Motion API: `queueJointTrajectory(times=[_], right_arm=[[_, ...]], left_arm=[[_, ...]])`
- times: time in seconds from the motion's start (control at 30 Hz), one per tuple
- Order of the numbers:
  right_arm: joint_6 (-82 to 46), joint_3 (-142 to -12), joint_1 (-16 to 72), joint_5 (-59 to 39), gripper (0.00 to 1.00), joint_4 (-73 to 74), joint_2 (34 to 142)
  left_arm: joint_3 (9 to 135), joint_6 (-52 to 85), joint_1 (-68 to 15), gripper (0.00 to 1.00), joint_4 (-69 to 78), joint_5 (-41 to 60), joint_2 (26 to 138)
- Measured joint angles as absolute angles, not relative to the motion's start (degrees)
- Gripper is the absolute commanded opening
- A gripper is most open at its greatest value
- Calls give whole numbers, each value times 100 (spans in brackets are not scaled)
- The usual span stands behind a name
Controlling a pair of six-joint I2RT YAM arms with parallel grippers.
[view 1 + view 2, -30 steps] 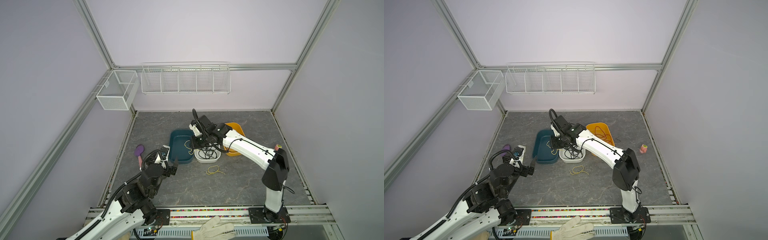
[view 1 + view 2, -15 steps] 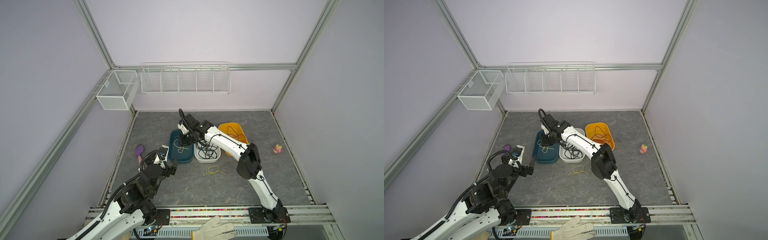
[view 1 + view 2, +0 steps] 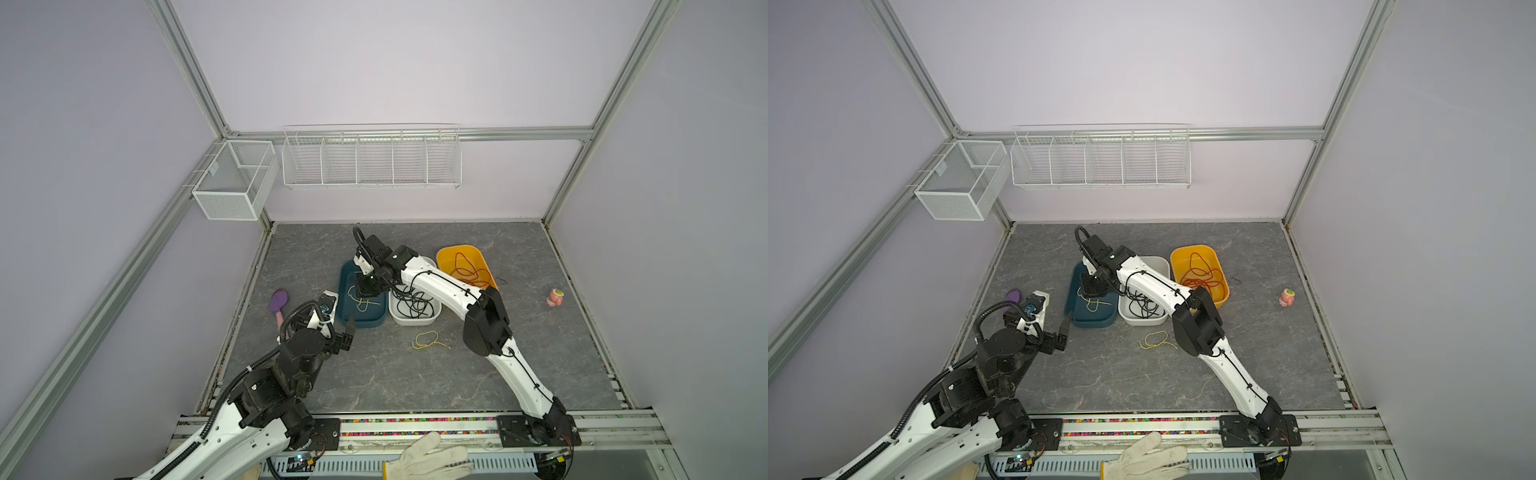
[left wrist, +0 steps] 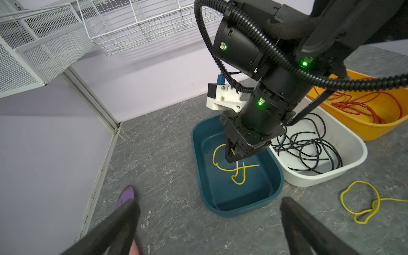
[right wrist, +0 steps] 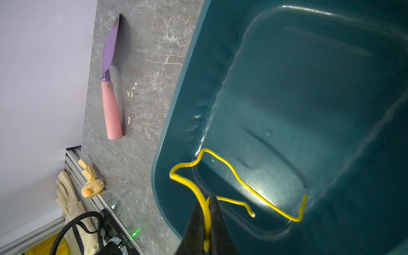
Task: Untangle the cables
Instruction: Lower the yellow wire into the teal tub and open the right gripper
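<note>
— Grey marbled tabletop [image 3: 374, 374], lilac walls [image 3: 374, 62], wire baskets [image 3: 372, 166] on the back wall. What's along the left edge?
— A spatula [image 3: 278, 301], purple blade, pink handle. Near it the left gripper [image 4: 208, 202] hangs above the tabletop, fingers wide apart, nothing between them.
— And the trays?
— Three in a row mid-table. The teal tray [image 4: 220, 212] is leftmost. The right gripper [image 4: 233, 156] reaches down into it, fingers pinched together on a yellow cable [image 5: 231, 172]; the rest of that cable curls on the tray floor.
— Next?
— The white tray [image 4: 353, 159], just beside the teal one, holds the black cables [image 4: 309, 145] in a loose heap. In front of it, toward the near edge, a second yellow cable [image 4: 374, 204] lies looped on the bare tabletop.
— Farther right?
— The orange tray [image 4: 364, 130] holds a red cable [image 3: 469, 270]. Well apart, by the right edge, stands a small pink toy [image 3: 555, 297].
</note>
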State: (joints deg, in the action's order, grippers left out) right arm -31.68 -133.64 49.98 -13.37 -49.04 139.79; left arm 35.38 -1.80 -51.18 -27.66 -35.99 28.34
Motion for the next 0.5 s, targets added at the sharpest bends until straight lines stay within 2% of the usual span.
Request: queueJointTrajectory(times=[0.33, 0.43, 0.5], right_arm=[[-3144, -13378, 4998, -1334, 18, -4978, 13979], [-3111, -13384, 4995, -1326, 27, -5057, 13974], [-3074, -13382, 4993, -1299, 39, -5107, 13948]], left_arm=[[3535, -180, -5118, 99, -2766, -3592, 2845], [3535, -180, -5118, 99, -2768, -3564, 2845], [3533, -183, -5118, 99, -2766, -3531, 2853]])
